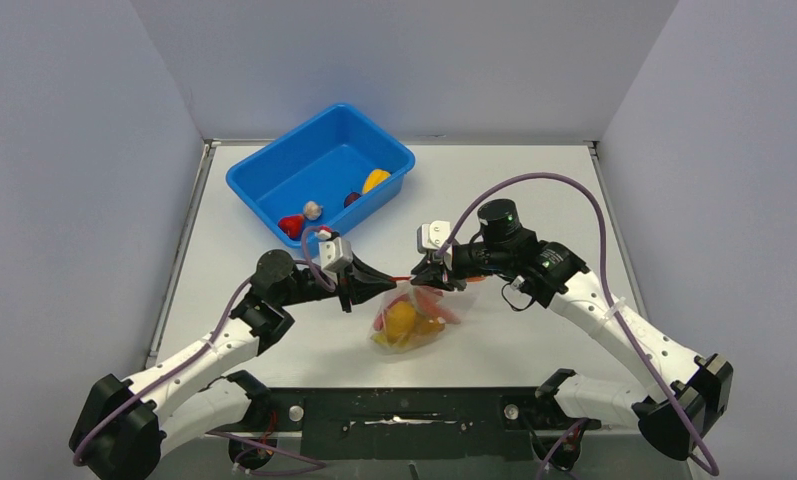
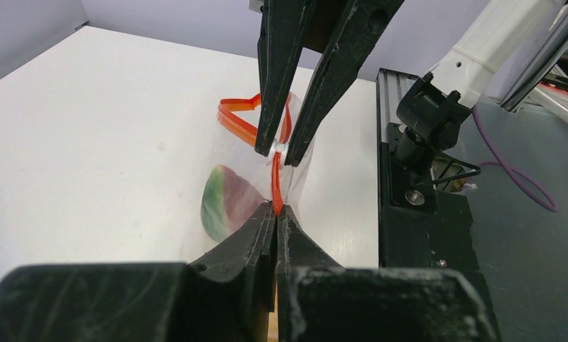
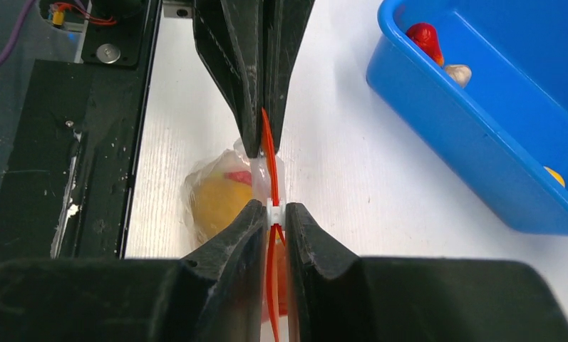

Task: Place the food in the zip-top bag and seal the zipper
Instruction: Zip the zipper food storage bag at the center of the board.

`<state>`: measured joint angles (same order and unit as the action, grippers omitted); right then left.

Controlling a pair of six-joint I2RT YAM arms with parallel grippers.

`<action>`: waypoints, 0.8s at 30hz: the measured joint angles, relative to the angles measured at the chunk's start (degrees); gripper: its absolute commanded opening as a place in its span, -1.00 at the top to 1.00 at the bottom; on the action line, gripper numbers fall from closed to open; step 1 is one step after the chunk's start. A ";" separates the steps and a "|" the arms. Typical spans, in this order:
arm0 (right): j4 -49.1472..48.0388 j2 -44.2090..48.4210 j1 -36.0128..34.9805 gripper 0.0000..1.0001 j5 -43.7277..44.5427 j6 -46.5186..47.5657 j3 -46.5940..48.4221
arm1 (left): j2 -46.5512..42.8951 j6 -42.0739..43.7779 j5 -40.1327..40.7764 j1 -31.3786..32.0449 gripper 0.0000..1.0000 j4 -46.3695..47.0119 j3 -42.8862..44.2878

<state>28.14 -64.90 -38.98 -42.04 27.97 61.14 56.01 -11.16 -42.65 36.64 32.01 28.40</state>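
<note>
Pinching zipper [image 2: 275, 182], both end effectors [image 2: 276, 211] [image 2: 281, 150], bag [image 1: 410, 326] below

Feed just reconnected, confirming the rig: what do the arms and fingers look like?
The left arm and right arm have white shells with black joints and bases. A purple cable loops along each. The fingers are black wedges tapering to narrow tips.

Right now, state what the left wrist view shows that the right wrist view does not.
Left wrist only: a green-and-pink food piece in the zip-top bag, and the zipper looping open at its far end. Right wrist only: the blue tub holding a red food, and a yellow food in the bag. Both: left gripper and right gripper shut on the zipper.
</note>
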 measured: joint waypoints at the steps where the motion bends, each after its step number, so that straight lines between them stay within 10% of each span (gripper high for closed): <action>1: 0.42 0.15 0.35 1.00 0.07 0.22 0.00 | -0.24 0.07 0.04 -0.17 1.00 -0.20 0.00; 12: 4.85 2.45 1.99 1.00 2.56 2.97 0.04 | -2.69 0.13 0.22 -1.51 1.00 -2.75 0.00; 17: 6.62 2.64 2.40 1.00 2.86 4.66 0.37 | -3.91 1.07 0.63 -1.68 0.36 -4.44 0.00; 24: 6.64 2.89 2.84 1.00 1.36 4.66 0.37 | -3.85 0.87 -0.48 -2.25 0.01 -4.50 0.07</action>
<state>34.79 -62.02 -36.14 -40.69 32.62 61.52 52.16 -10.28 -43.13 34.39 27.51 28.47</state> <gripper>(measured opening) 0.141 0.433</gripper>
